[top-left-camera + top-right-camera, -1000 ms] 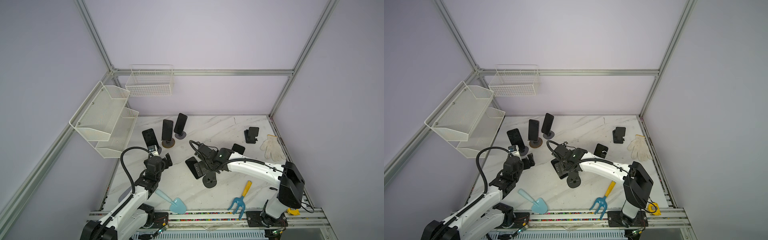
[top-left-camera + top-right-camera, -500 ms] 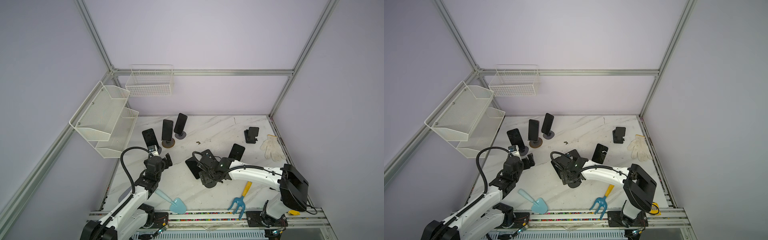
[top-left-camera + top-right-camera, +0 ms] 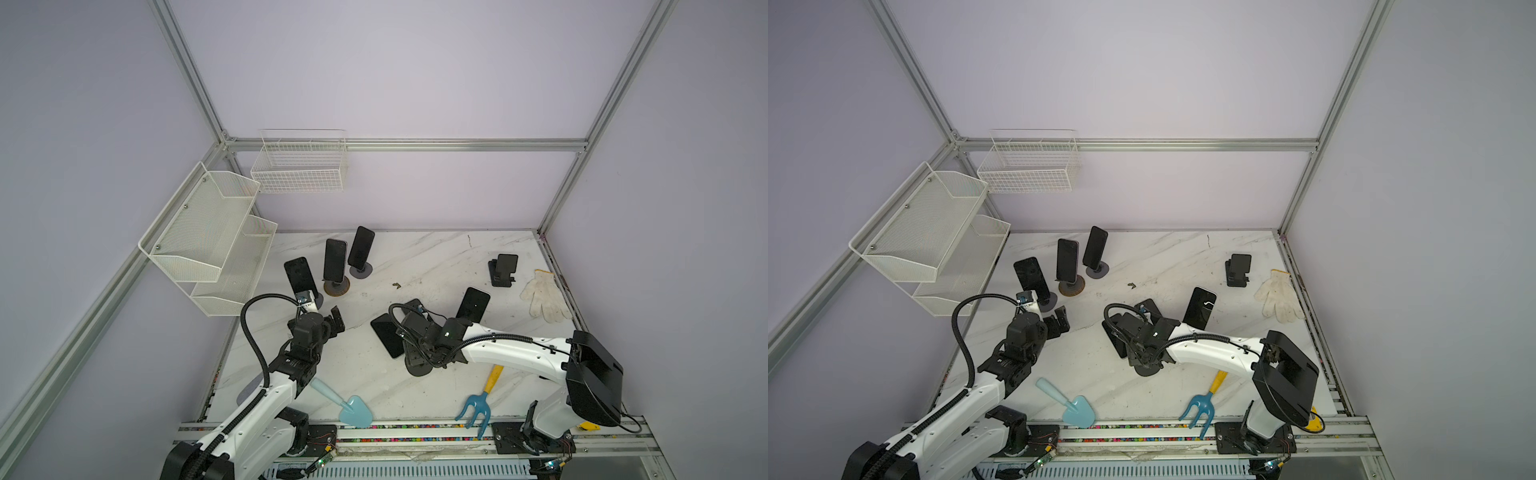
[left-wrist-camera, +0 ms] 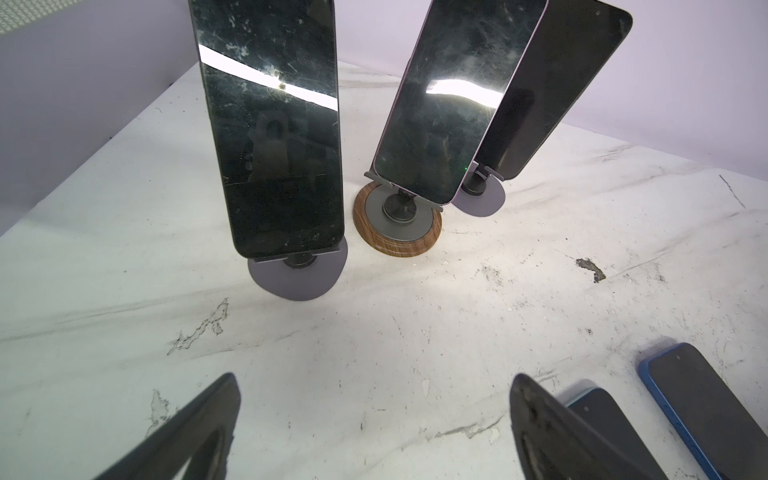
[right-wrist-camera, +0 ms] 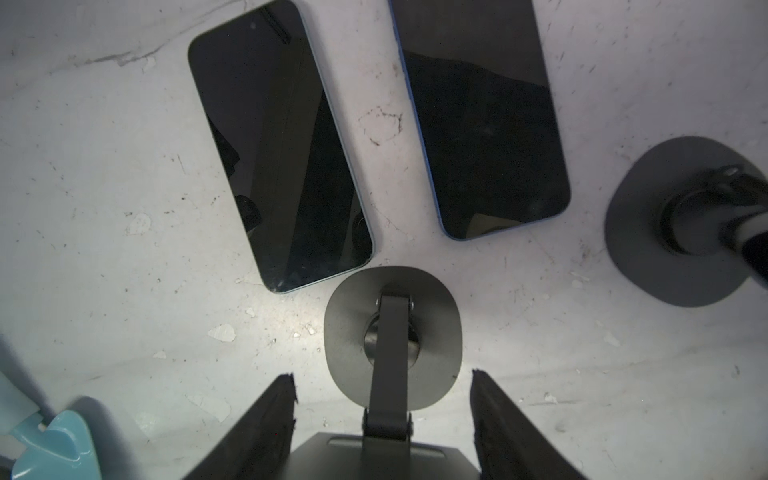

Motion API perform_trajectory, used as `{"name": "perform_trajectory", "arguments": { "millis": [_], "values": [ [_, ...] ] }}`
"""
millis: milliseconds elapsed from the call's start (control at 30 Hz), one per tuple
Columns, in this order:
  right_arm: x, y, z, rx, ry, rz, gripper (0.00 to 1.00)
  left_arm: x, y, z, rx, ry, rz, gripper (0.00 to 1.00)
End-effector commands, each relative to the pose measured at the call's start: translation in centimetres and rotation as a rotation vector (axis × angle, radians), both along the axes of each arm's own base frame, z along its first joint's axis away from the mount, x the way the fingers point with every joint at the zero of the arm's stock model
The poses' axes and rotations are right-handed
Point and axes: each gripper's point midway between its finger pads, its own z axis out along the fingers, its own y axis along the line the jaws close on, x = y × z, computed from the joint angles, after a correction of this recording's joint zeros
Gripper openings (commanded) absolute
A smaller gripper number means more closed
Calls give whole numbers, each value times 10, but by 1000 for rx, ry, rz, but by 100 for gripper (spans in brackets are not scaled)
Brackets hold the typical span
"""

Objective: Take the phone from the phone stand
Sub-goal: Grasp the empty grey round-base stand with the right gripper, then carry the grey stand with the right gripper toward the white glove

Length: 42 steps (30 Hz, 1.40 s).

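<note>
As the right pincer (image 5: 382,376) clamps an empty stand (image 5: 432,332), dragging it could strike the nearest phone (image 5: 282,166); left pincer (image 4: 374,376) wide.

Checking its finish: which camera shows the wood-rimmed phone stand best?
Left wrist view: the wood-rimmed stand sits close, grain clear, phone on it. Both top views show it small and distant; the right wrist view misses it.
</note>
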Motion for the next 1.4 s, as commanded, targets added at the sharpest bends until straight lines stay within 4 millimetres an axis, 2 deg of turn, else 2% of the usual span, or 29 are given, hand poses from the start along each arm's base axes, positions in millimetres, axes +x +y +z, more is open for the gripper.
{"name": "perform_trajectory", "arguments": {
  "millis": [0,267,467,567,667,800,967,1033,1167,1367],
  "values": [
    [-1,-10,6,-15,-15,-39,66,-1,-1,2,-18,-24,-4,100],
    [3,-10,23,-1,-42,-51,58,-1,-1,3,-21,-24,-5,99],
    [6,-13,41,-2,-73,-51,58,-1,-1,3,-20,-24,-2,100],
    [10,-10,56,10,-93,-52,59,-1,-1,2,-19,-22,-3,100],
    [17,-1,75,38,-131,-31,59,-1,-1,1,-20,-20,-3,99],
    [25,24,93,83,-160,28,59,0,-2,0,-19,-16,-4,100],
    [56,41,106,81,-226,53,59,0,-2,-2,-20,-13,-4,100],
    [75,42,107,76,-243,55,59,1,-3,-2,-21,-10,-6,100],
    [121,33,105,68,-266,38,59,1,-3,-1,-23,-10,-9,99],
    [194,3,94,10,-284,-6,59,1,-3,-2,-23,-10,-6,100]
  ]
}}
